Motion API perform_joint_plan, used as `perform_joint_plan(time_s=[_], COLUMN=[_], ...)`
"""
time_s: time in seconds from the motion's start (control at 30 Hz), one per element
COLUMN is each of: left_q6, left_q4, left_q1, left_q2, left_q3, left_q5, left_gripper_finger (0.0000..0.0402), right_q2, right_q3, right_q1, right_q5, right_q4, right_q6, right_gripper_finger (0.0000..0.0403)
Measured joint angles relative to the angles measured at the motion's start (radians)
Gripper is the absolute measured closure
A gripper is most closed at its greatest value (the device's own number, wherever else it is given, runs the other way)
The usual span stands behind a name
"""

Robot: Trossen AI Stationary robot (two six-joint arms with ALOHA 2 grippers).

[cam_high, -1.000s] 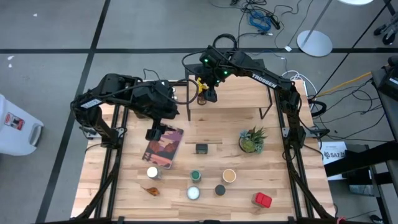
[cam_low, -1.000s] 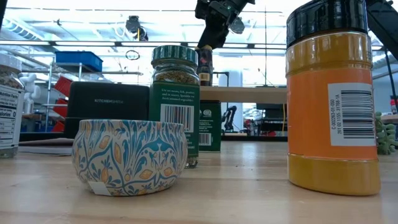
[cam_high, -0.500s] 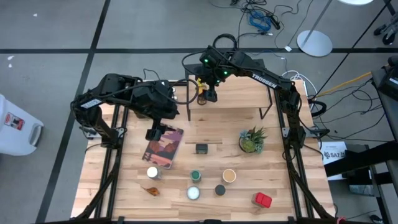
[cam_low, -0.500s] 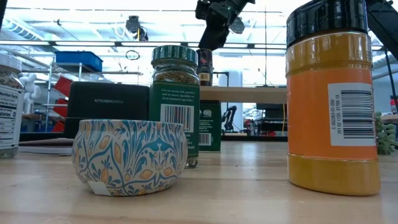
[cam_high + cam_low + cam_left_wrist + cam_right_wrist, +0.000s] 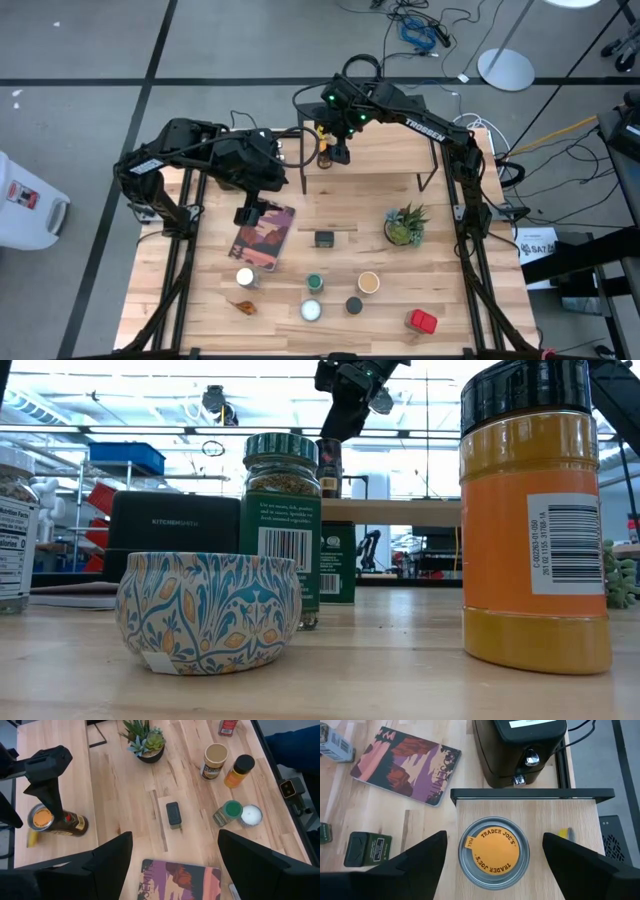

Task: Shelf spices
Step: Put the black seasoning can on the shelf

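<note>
Right gripper (image 5: 339,152) over the shelf (image 5: 390,150), jaws apart, straddling a jar without touching it.

Upper centre of the high view: orange-lidded jar (image 5: 495,849) stands upright on the shelf's left end, a small yellow item (image 5: 563,834) beside it. Left gripper (image 5: 250,212) hangs over the reddish book (image 5: 263,236), left of centre, jaws apart and empty. Remaining spices sit on the worktop (image 5: 450,290), lower centre: dark tin (image 5: 323,239), green-top jar (image 5: 315,284), white-top (image 5: 311,310), tan-top (image 5: 368,283), black-top (image 5: 353,305), red tin (image 5: 421,321). Toaster (image 5: 520,742) stands left of the shelf.
</note>
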Motion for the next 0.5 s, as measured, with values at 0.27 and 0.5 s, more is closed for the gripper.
perform_joint_plan(time_s=[0.27,0.5], left_q6=[-0.001,-0.001], left_q4=[0.0,0.0], left_q1=[0.0,0.0], left_q2=[0.0,0.0], left_q3=[0.0,0.0], left_q5=[0.0,0.0], left_gripper_finger=[0.0098,0.0098], right_q2=[0.0,-0.024], right_q3=[0.0,0.0], right_q1=[0.0,-0.001], right_q5=[-0.001,-0.002], right_q4=[-0.002,0.034], right_q6=[-0.004,-0.007], right_gripper_finger=[0.0088,0.0088])
